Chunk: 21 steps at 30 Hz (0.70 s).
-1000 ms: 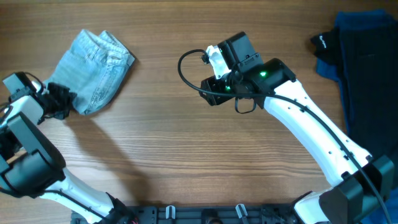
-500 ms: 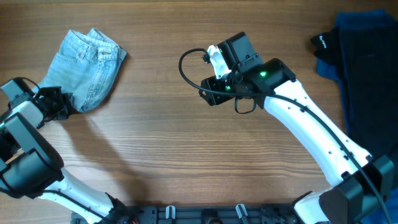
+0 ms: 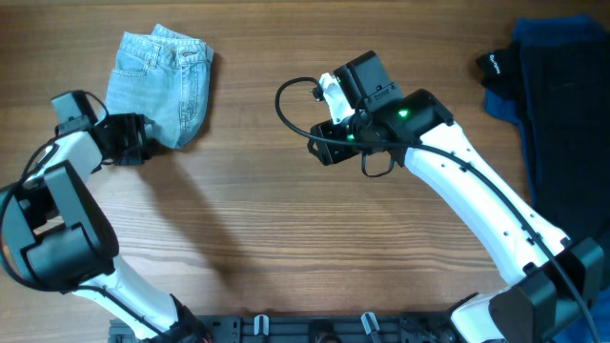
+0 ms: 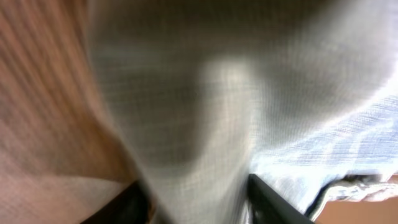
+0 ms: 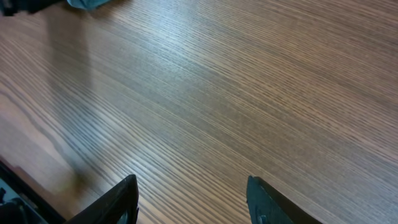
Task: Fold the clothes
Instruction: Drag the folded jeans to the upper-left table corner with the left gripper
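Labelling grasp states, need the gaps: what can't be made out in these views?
Left gripper at the light blue denim shorts: overhead too small, left wrist view blurred by close cloth; grip unclear.
Shorts' fold layers: hidden under the top layer, overhead.
Black garment with white logo and dark blue cloth: cut off by the overhead's right edge.

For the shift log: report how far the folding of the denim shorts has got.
Done: the denim shorts look doubled into a compact bundle on the table. In hand: the left gripper pinches their lower edge, denim filling its wrist view. Left: letting go and perhaps tidying; the right gripper hangs open over bare wood.
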Each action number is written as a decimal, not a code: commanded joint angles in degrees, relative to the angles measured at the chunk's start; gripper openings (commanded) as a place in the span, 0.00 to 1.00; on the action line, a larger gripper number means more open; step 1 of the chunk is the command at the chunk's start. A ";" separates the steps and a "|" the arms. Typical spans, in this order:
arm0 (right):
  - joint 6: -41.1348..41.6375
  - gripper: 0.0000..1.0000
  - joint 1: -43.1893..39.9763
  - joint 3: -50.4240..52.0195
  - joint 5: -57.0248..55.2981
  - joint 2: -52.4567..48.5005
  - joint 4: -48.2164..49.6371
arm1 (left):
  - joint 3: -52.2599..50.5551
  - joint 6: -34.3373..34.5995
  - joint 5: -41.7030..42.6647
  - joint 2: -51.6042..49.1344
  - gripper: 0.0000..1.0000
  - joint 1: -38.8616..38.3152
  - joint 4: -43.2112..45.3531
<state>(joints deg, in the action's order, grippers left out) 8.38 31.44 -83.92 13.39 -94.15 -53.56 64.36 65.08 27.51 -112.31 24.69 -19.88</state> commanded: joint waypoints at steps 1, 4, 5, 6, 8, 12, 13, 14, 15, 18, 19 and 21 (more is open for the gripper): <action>0.61 0.56 -0.24 -0.07 -0.52 0.85 0.20 | -3.50 -12.83 -6.99 2.51 0.69 2.21 -10.03; 0.59 0.56 -0.24 -0.07 -0.52 0.85 0.46 | -3.50 -22.64 -11.56 11.15 0.90 3.15 -15.52; 0.59 0.56 -0.24 -0.07 -0.52 0.85 0.66 | -3.50 -25.24 -11.50 13.46 0.90 3.13 -15.52; 0.59 0.57 -0.24 -0.07 -0.52 0.85 0.96 | -3.50 -28.28 -11.43 16.41 0.82 2.89 -15.32; 0.61 0.58 -0.24 -0.07 -0.52 0.85 1.90 | -3.50 -34.69 -10.67 21.55 0.07 1.49 -13.79; 0.83 0.59 -0.24 -0.07 -0.50 0.85 2.95 | -3.50 -46.10 -9.46 22.08 0.04 -4.66 -0.59; 0.83 0.59 -0.24 -0.07 -0.50 0.85 2.99 | -3.50 -47.43 -10.40 21.07 0.04 -5.90 2.56; 0.87 0.59 -0.24 -0.07 -0.50 0.85 2.97 | -3.50 -48.70 -11.76 19.67 0.04 -6.95 5.73; 1.18 0.59 -0.24 -0.07 -0.50 0.85 2.91 | -3.50 -49.53 -14.36 17.44 0.04 -8.00 9.51; 3.80 0.60 -0.24 -0.07 0.92 0.85 2.62 | -3.50 -52.50 -16.70 8.87 0.04 -9.05 19.85; 3.85 0.60 -0.24 -0.07 2.19 0.85 2.54 | -3.50 -52.48 -16.55 6.12 0.04 -9.05 22.32; 4.63 0.60 -0.24 -0.07 5.53 0.85 2.51 | -3.50 -52.70 -16.72 1.70 0.04 -9.05 26.29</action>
<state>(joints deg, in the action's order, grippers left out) 10.66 31.44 -83.92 14.33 -94.15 -51.03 61.17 16.23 13.13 -103.68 15.64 3.22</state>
